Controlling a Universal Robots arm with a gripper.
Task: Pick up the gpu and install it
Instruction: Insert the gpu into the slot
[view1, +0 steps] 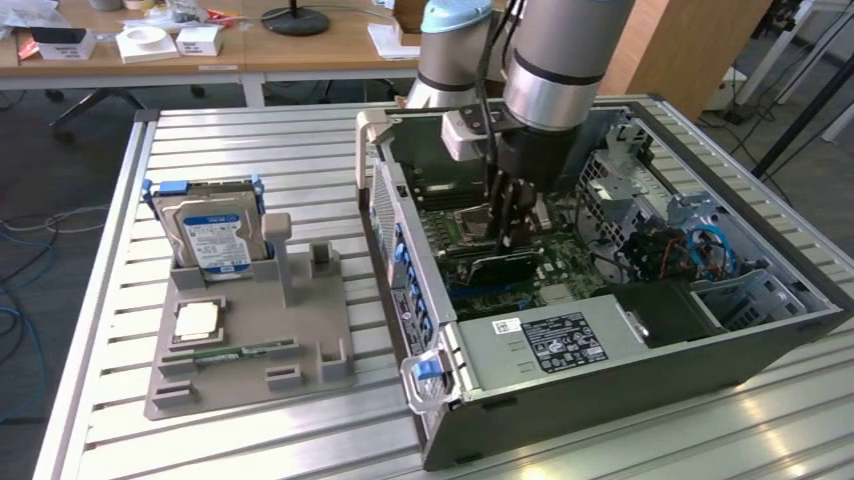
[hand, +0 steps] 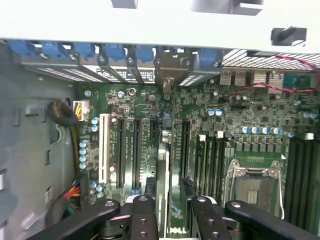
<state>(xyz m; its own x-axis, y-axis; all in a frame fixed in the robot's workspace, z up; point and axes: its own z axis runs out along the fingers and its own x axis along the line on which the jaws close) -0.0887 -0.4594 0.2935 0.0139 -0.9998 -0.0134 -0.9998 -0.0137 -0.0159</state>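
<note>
My gripper (view1: 514, 238) reaches down into the open computer case (view1: 747, 350), over the green motherboard (hand: 250, 115). It is part open around the gpu (view1: 499, 268), a thin black card standing on edge at the board. In the wrist view the gpu (hand: 164, 165) shows edge-on between the two black fingers (hand: 142, 220) of my gripper (hand: 172, 202). The card runs along the expansion slots (hand: 135, 150) toward the rear bracket openings with blue latches (hand: 172, 57). Whether the card sits in a slot I cannot tell.
A grey holder (view1: 314, 375) stands at the exterior view's left of the case, carrying a silver hard drive (view1: 214, 235), a processor chip (view1: 198, 320) and a green memory stick (view1: 240, 352). The case wall (view1: 400, 260), drive cages (view1: 641, 190) and cables (view1: 681, 250) crowd around the arm.
</note>
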